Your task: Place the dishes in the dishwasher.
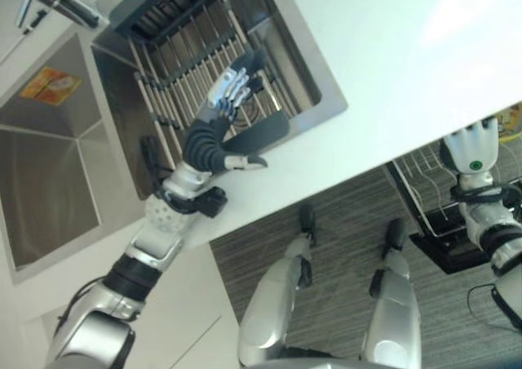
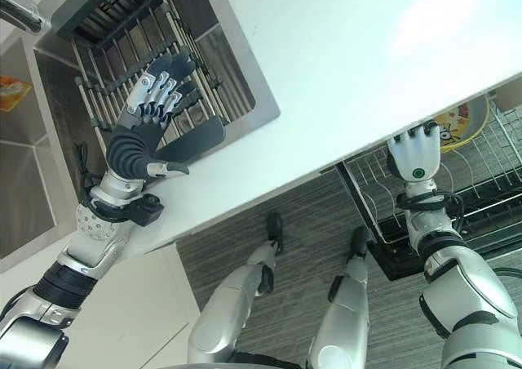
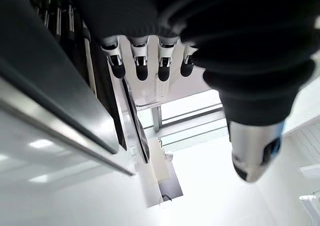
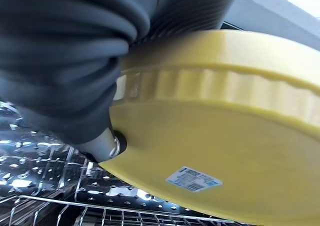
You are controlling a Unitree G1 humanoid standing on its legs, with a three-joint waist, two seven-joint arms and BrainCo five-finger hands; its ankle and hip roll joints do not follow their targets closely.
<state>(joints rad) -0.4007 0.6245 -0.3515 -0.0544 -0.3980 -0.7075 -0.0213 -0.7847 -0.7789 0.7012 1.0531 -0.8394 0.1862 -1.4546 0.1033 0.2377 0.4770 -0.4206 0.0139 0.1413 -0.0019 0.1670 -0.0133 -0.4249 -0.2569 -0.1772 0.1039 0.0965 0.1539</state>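
No plate stands in the metal drying rack [image 2: 122, 26] set into the counter. My left hand [image 2: 151, 100] is spread over the rack with straight fingers [image 3: 141, 66]; the thumb [image 3: 252, 151] stays apart, near the rack's dark end panel, and nothing is gripped. My right hand [image 2: 413, 153] is below the counter edge, shut on a yellow plate [image 4: 225, 136], and holds it over the wire dishwasher rack [image 2: 481, 197]. That plate's underside carries a small sticker.
A steel sink basin [image 1: 41, 173] and a faucet [image 1: 61, 2] lie left of the drying rack. The white counter [image 2: 367, 51] overhangs the pulled-out dishwasher rack [image 1: 424, 181]. Below is grey carpet floor [image 2: 245, 222].
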